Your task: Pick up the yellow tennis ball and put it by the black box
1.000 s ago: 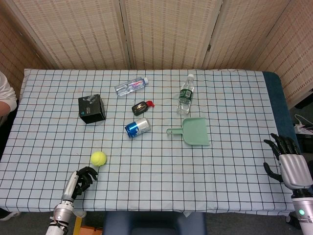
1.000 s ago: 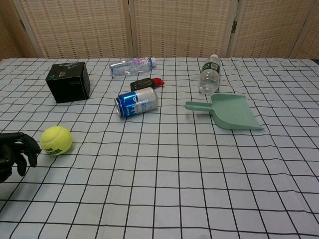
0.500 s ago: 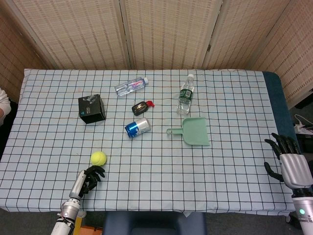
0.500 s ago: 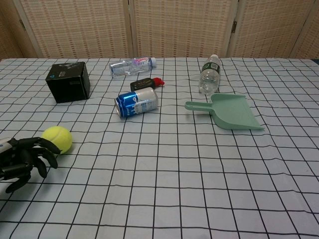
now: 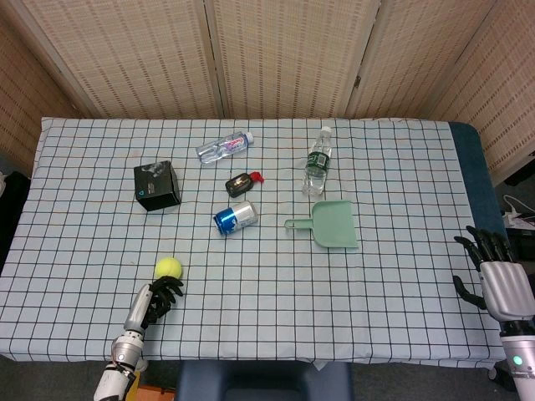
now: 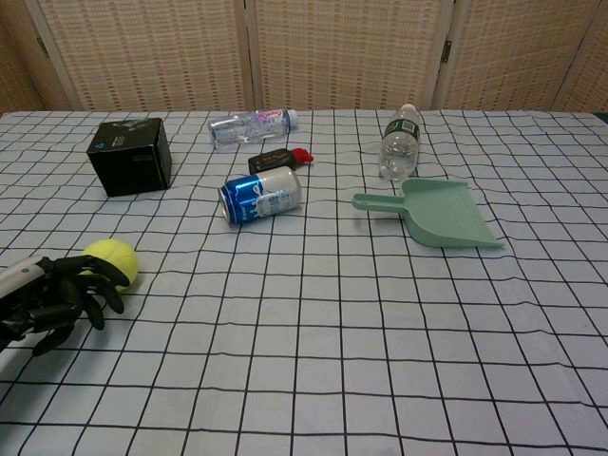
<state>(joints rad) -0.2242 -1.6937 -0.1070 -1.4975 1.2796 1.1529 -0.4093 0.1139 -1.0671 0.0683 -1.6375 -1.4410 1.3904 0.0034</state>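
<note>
1. The left hand [image 6: 66, 290] lies low on the checked table [image 6: 332, 361], near the front edge on the left side. Its black fingers [image 6: 100, 275] are spread and reach up to the yellow tennis ball [image 6: 111, 260]. They seem to touch the ball's near side, but it is hard to be sure. The hand holds nothing.
2. The yellow tennis ball sits on the table, well apart from the black box [image 6: 130, 156]. The black box stands farther back on the left side.
3. In the middle, a blue can [image 6: 260, 195] lies on its side. Just behind it is a small dark thing with a red end [image 6: 280, 158], and a clear bottle [image 6: 252, 125] lies flat farther back.
4. To the right, another bottle [image 6: 400, 142] stands upright. A green dustpan [image 6: 439, 211] lies just in front of it.
5. The right hand [image 5: 493, 271] hangs past the table's right edge. Its fingers are spread apart and hold nothing.
</note>
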